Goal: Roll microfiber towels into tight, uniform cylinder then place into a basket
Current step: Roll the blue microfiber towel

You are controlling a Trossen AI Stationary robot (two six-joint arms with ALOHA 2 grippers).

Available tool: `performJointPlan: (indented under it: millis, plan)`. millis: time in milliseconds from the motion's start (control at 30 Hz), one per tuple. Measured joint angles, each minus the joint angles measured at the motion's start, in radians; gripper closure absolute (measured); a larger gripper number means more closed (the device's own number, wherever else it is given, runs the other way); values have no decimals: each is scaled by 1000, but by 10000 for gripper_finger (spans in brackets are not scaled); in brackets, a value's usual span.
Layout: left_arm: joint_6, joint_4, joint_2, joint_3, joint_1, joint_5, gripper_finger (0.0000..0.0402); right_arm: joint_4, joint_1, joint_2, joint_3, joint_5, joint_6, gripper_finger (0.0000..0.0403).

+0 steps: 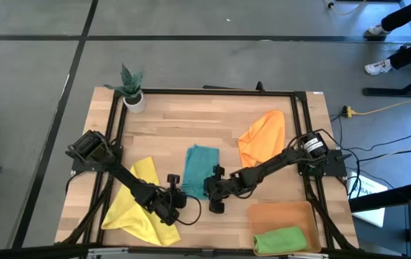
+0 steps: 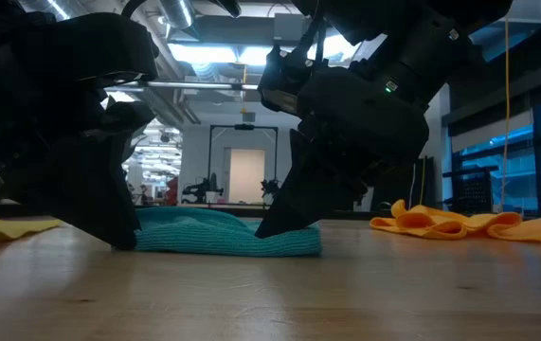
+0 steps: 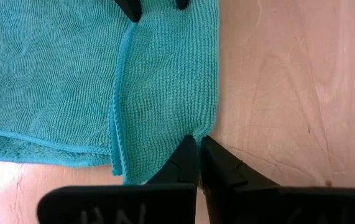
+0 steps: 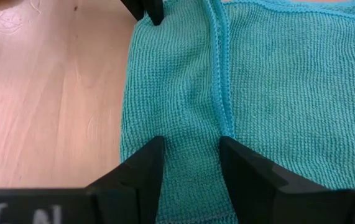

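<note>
A teal towel lies flat at the table's middle, and a strip along its near end is folded over. My left gripper is shut at the left end of that strip. My right gripper is open at the strip's right end, one finger on either side of the fold. A yellow towel lies crumpled at the near left and an orange towel at the far right. A rolled green towel lies in the basket. My left gripper pinches the folded strip's outer corner between its two fingertips. It comes slanting down from the near left. The towel lies flat and slack on the table. How many layers it has I cannot tell. My right gripper sets its open fingertips down on the folded strip, slanting from the right, a little from the far side. One finger is at the outer edge and the other at the hem. The cloth between them lies flat.
A small white plant pot stands at the far left corner. A black frame rims the table. Bare wood lies beyond the teal towel.
</note>
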Motion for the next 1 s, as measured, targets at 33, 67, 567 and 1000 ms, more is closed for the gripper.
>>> performJointPlan:
  millis: [33, 67, 567, 1000]
  plan:
    - [0, 0, 0, 0, 0, 0, 401, 0, 0, 0, 0, 0, 0, 242]
    - [0, 0, 0, 0, 0, 0, 401, 0, 0, 0, 0, 0, 0, 242]
    - [-1, 0, 0, 0, 0, 1, 401, 6, 0, -1, 0, 5, 0, 242]
    - [-1, 0, 0, -1, 0, 2, 401, -44, 10, -1, 87, -1, -50, 242]
